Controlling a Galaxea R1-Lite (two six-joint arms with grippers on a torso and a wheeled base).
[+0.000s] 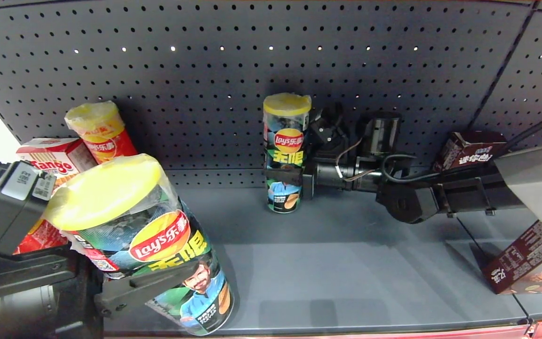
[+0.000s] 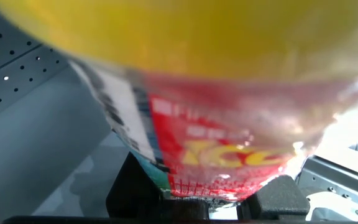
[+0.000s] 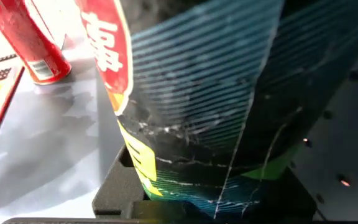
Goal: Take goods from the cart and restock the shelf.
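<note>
I see a dark grey shelf (image 1: 346,263) with a pegboard back (image 1: 252,56). At its left rear, a tilted red chip can (image 1: 104,132) sits beside a red-and-white wafer box (image 1: 52,162), and a blue-green chip can (image 1: 286,150) stands upright mid-rear. On the right are a rear brown box (image 1: 468,150) and a front brown box (image 1: 530,263).

Both arms are mostly black. The right arm (image 1: 417,197) carries looped black cables (image 1: 398,156) and thin brown wires (image 1: 341,157); the left wrist's dark camera block (image 1: 3,207) bears white code stickers (image 1: 28,181).

Middle can (image 1: 286,150): stood on the shelf (image 1: 346,263) at 12 o'clock — close to the pegboard (image 1: 205,70).
Near can (image 1: 148,245): was at 8 o'clock, before the far-left can (image 1: 101,129).
Rear box (image 1: 468,150): sat at 2 o'clock — front box (image 1: 530,263) at 4 o'clock.
</note>
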